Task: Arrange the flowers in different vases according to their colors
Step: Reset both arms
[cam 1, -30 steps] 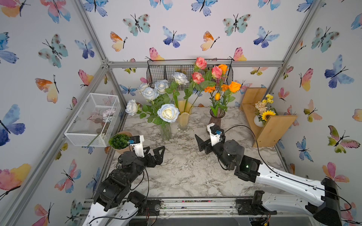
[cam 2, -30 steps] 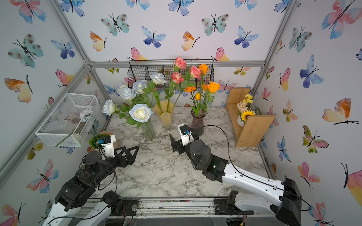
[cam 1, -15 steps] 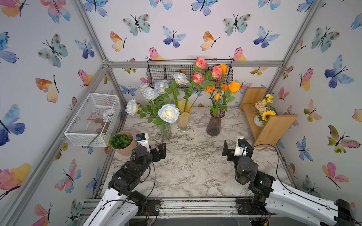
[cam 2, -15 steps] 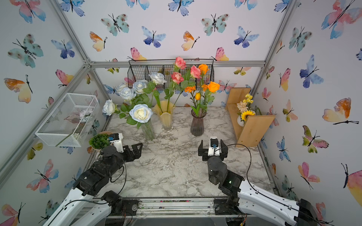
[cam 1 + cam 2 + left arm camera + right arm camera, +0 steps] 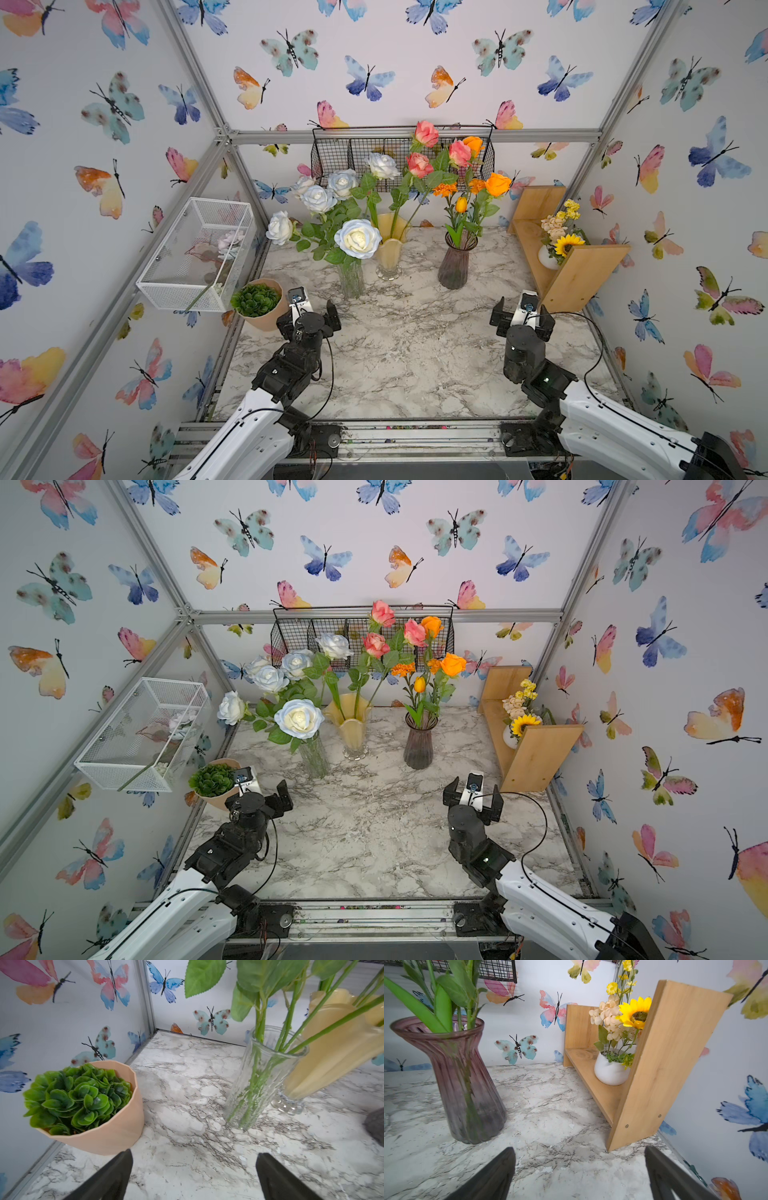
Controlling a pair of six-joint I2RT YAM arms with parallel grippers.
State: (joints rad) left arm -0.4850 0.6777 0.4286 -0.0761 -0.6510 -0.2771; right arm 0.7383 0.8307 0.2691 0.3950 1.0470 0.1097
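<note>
left gripper [image 5: 308, 316] and right gripper [image 5: 522, 313] hang spread wide and empty over the near marble table [image 5: 399, 353]. three vases stand in a row at the back: the clear ribbed vase [image 5: 352, 279] with white-blue roses [image 5: 357, 238], the wavy yellow vase [image 5: 390, 253] with pink roses [image 5: 419, 164], and the smoky purple vase [image 5: 454, 268] with orange flowers [image 5: 497, 184]. a second ago the right gripper sat just beside the purple vase. it is now back by the wooden shelf [image 5: 582, 270]. the left has turned from angled rightward to facing the vases beside the tan pot [image 5: 259, 322].
</note>
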